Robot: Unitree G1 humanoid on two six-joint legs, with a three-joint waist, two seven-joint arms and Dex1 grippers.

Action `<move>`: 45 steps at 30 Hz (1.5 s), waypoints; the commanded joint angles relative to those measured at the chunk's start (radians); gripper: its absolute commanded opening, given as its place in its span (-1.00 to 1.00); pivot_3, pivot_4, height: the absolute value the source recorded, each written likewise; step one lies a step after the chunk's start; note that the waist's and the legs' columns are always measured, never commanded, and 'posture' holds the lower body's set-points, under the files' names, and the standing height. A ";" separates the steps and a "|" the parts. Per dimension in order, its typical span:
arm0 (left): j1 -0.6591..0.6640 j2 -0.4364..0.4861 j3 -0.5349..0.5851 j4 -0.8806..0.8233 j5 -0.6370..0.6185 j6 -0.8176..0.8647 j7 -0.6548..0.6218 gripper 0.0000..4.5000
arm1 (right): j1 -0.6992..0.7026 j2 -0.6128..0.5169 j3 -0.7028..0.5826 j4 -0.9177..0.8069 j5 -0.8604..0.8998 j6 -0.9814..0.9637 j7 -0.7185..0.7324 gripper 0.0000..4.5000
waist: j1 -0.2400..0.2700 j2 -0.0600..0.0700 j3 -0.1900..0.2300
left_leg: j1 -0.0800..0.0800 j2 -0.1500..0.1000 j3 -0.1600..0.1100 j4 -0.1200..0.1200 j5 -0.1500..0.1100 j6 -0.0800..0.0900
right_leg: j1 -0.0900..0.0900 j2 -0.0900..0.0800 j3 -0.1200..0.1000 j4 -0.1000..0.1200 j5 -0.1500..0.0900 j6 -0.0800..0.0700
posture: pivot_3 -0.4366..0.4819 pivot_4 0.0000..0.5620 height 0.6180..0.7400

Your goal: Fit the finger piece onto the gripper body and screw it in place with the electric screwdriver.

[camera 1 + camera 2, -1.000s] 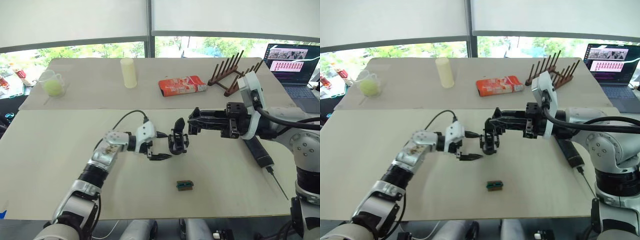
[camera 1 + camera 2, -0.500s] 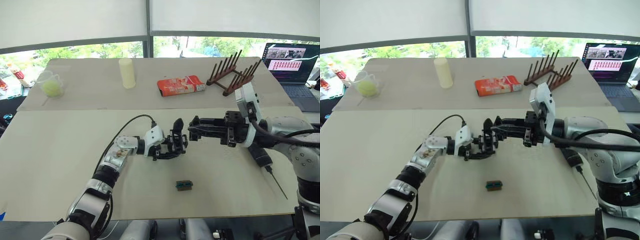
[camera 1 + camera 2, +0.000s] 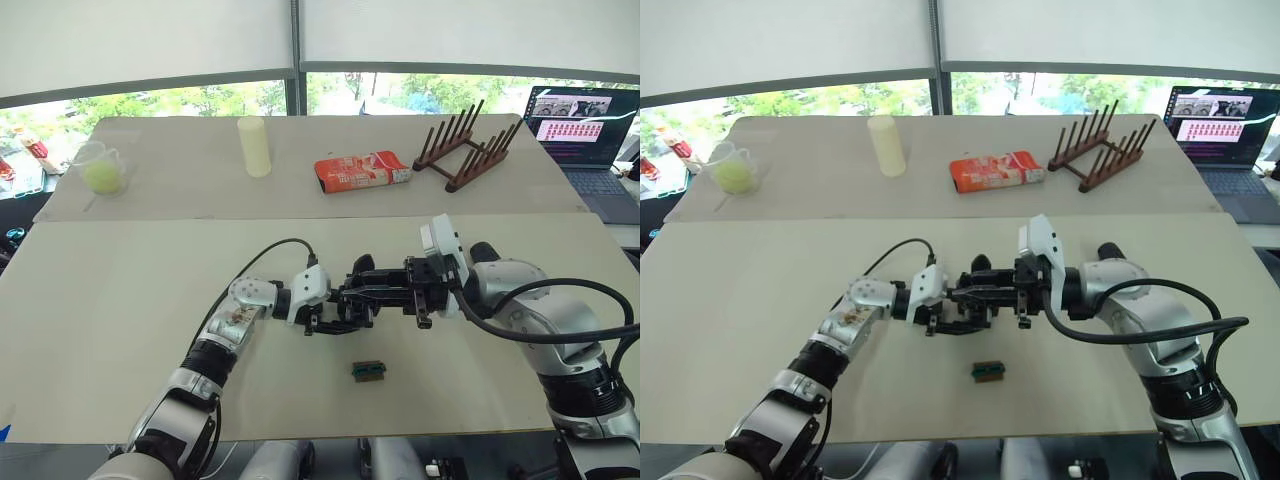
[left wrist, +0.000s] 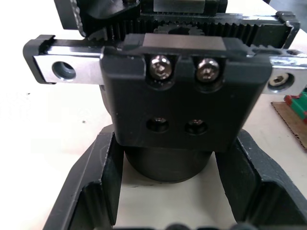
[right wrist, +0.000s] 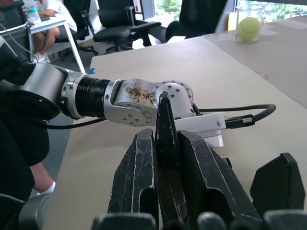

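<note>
The gripper body (image 4: 184, 91), a black block with two screws, a toothed rack and a round base, stands on the table's middle. My left gripper (image 3: 335, 314) is shut on it, one finger on each side of its base. My right gripper (image 5: 165, 139) is shut on the finger piece (image 5: 164, 112), a thin black tapered piece that pokes out past the fingertips. In the left eye view the right gripper (image 3: 368, 293) holds it right at the gripper body (image 3: 352, 302). The electric screwdriver is hidden.
A small green-and-black block (image 3: 368, 371) lies just in front of the grippers. At the back stand a red packet (image 3: 364, 170), a wooden rack (image 3: 470, 150), a pale cylinder (image 3: 256, 145), a cup holding a tennis ball (image 3: 103, 172) and a laptop (image 3: 580, 115).
My left gripper moved right and closed around the gripper body. My right arm swung in and down, bringing the finger piece to the body.
</note>
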State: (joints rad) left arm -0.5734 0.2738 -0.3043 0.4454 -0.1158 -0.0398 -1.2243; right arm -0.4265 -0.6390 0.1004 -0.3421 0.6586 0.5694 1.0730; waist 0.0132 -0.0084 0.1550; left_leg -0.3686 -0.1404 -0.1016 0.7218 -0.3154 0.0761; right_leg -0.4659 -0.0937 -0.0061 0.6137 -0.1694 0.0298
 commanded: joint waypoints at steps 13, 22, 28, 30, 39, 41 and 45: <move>0.022 -0.002 -0.006 -0.082 -0.004 0.027 0.041 0.01 | 0.006 0.004 0.019 0.046 -0.061 -0.066 0.075 -0.87 | 0.001 0.000 0.000 | 0.000 0.000 0.000 0.001 0.000 0.000 | 0.000 0.000 0.000 0.000 0.000 0.000 | -0.05 -0.47 1.00; 0.021 0.003 -0.014 -0.076 0.002 0.005 0.041 0.01 | 0.001 -0.008 0.048 0.130 -0.113 -0.103 0.132 -0.87 | 0.001 0.001 0.000 | 0.000 0.000 0.000 0.001 0.000 0.000 | 0.001 0.000 0.000 0.000 0.000 0.000 | -0.05 -0.47 1.00; 0.015 0.008 -0.020 -0.059 0.013 -0.026 0.031 0.01 | -0.038 -0.015 0.087 0.208 -0.145 -0.113 0.184 -0.87 | 0.000 0.001 -0.001 | 0.001 0.000 0.000 0.001 0.000 0.000 | 0.002 0.000 0.000 0.000 0.000 0.000 | -0.05 -0.47 1.00; 0.013 0.007 -0.021 -0.054 0.014 -0.032 0.031 0.01 | -0.049 -0.017 0.101 0.236 -0.159 -0.119 0.200 -0.87 | 0.000 0.001 -0.001 | 0.002 0.000 0.000 0.001 0.000 0.000 | 0.002 0.000 0.000 0.000 0.000 0.000 | -0.05 -0.47 1.00; 0.011 0.000 -0.018 -0.054 0.010 -0.019 0.043 0.01 | 0.003 0.011 0.090 0.216 -0.178 -0.169 0.143 -0.87 | 0.001 0.001 -0.001 | 0.008 0.000 -0.001 -0.001 0.000 0.000 | 0.007 0.000 0.000 -0.001 0.000 0.000 | -0.05 -0.47 1.00; 0.008 -0.001 -0.016 -0.050 0.009 -0.016 0.047 0.01 | 0.018 0.019 0.079 0.216 -0.182 -0.185 0.123 -0.87 | 0.000 0.001 -0.002 | 0.009 0.000 -0.001 -0.002 0.000 0.000 | 0.008 0.000 0.000 -0.001 0.000 0.000 | -0.05 -0.47 1.00; 0.009 0.004 -0.016 -0.051 0.010 -0.024 0.043 0.01 | -0.011 -0.028 0.095 0.245 -0.156 -0.122 0.205 -0.87 | 0.000 0.003 -0.003 | 0.010 0.000 0.000 -0.002 0.000 0.000 | 0.009 0.000 0.001 -0.001 0.000 0.000 | -0.05 -0.47 1.00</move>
State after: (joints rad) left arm -0.5504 0.2821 -0.3228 0.4125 -0.0940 -0.0453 -1.1689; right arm -0.4406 -0.6390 0.1676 -0.1415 0.5352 0.3931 1.2608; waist 0.0133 -0.0055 0.1519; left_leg -0.3580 -0.1400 -0.1019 0.7200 -0.3156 0.0760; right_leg -0.4565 -0.0934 -0.0055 0.6130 -0.1695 0.0298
